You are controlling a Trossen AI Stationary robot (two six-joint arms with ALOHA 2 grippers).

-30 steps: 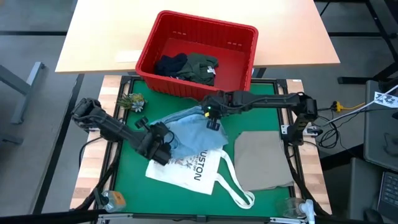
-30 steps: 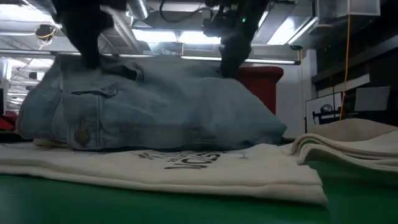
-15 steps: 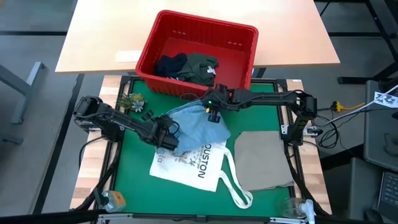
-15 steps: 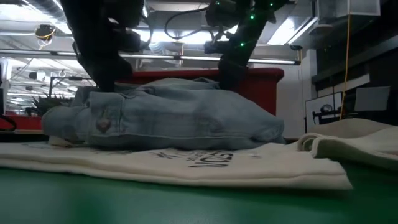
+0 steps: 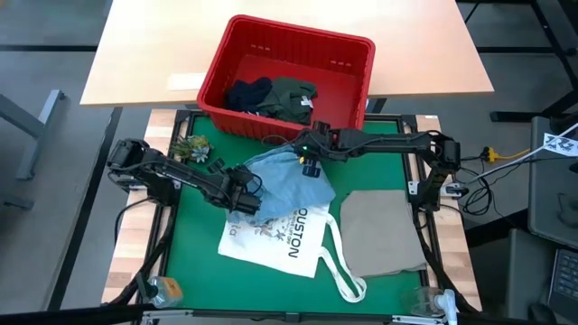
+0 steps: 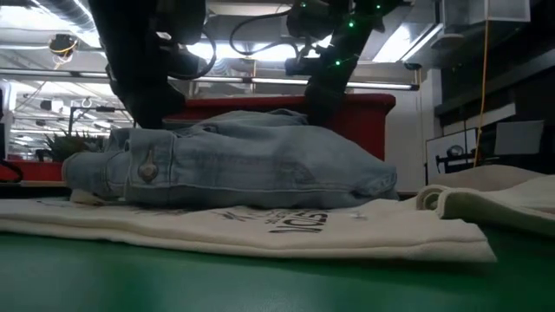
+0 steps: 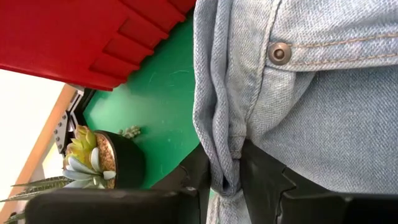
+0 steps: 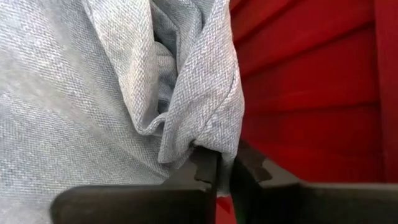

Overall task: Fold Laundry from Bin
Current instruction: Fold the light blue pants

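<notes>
The light blue jeans lie bunched in the middle of the green mat, their near part resting on the white tote bag. In the low view the jeans form a low heap on the bag. My left gripper is shut on their left end, and my right gripper is shut on their far edge, close to the red bin. Dark navy and olive garments lie inside the bin. A folded beige cloth rests flat at the right. My left gripper pinches a bunched fold of denim between its two fingers, at the end that carries a metal button. It comes slanting down from the table's left. The jeans rest on the tote bag, slack. My right gripper pinches a gathered fold of several layers at the jeans' far edge, beside the bin's wall. It slants down from the table's right. The cloth spreads out slack beyond the fingers.
A small potted plant stands at the mat's far left corner, close to my left arm. The bin sits at the mat's far edge, on a light wooden table. The tote bag's handles trail toward the near edge.
Both grippers have sunk with the jeans, which hung higher and wider and now lie as a lower heap on the tote bag. My left gripper has gone toward the table's right and far edge, drawing the jeans' left end inward. My right gripper has shifted slightly toward the bin.
</notes>
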